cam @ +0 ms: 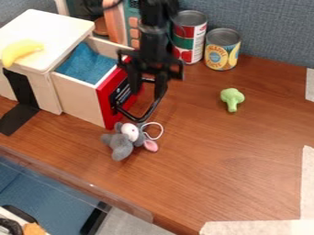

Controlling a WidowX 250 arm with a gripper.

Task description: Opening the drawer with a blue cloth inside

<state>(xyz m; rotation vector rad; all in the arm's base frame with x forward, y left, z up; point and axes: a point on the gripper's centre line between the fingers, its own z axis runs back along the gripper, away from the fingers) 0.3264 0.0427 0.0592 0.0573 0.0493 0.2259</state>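
Observation:
The drawer (76, 95) stands pulled out of a light wooden box, and a blue cloth (89, 63) lies inside it. Its red front (111, 97) faces right, with a black loop handle (144, 115) sticking out from it. My gripper (148, 88) hangs down from the top edge at the handle's rear part, just right of the red front. Its two fingers are spread apart, one near the drawer front and the other by the handle's outer side. Whether they touch the handle I cannot tell.
A yellow banana (21, 51) lies on the box top (49, 30). A grey plush mouse (126, 141) sits before the drawer front. Two cans (189, 39) stand behind the gripper to the right; green broccoli (232, 98) lies further right.

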